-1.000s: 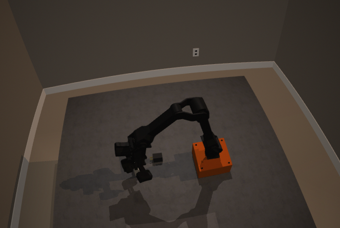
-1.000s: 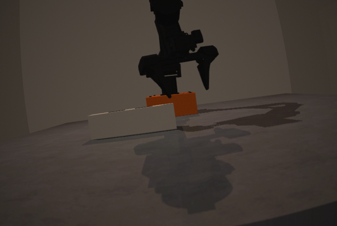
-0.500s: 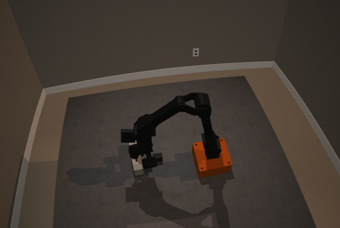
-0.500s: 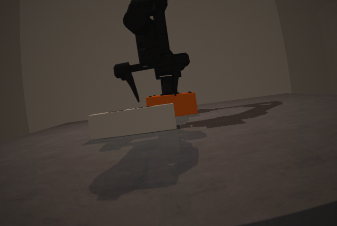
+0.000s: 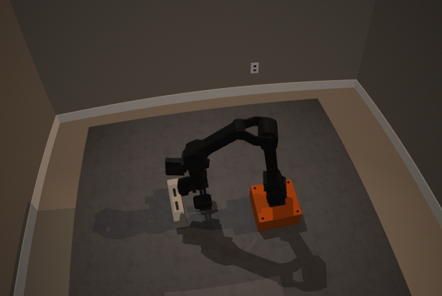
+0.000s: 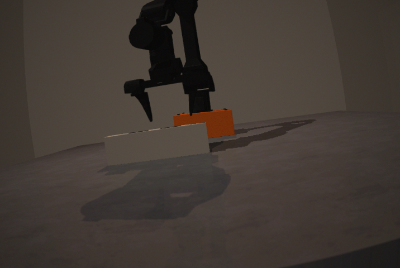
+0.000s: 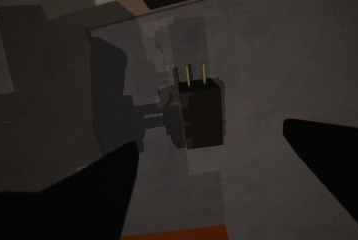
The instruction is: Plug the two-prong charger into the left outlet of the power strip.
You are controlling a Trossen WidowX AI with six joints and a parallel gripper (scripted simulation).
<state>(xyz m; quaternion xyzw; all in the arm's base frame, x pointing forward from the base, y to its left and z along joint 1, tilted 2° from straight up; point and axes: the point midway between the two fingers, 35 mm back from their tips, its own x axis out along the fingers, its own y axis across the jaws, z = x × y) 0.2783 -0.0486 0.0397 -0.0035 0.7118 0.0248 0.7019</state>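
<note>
The black charger (image 7: 204,117), its 2 brass-coloured prongs pointing away from the orange base (image 5: 276,217) (image 6: 220,123) (image 7: 179,234), is hidden in the exterior view, beneath the wide-open, empty gripper (image 5: 193,195) (image 6: 170,118) (image 7: 209,137).

Dim, brownish light reaches me, and my arm (image 5: 221,137) (image 6: 189,34) is nearly black. Its shadows spread in more than one direction across the gray mat (image 5: 134,146) (image 6: 270,195) (image 7: 267,65). Straight wall edges bow in the top view; my fingers lack surface detail.
</note>
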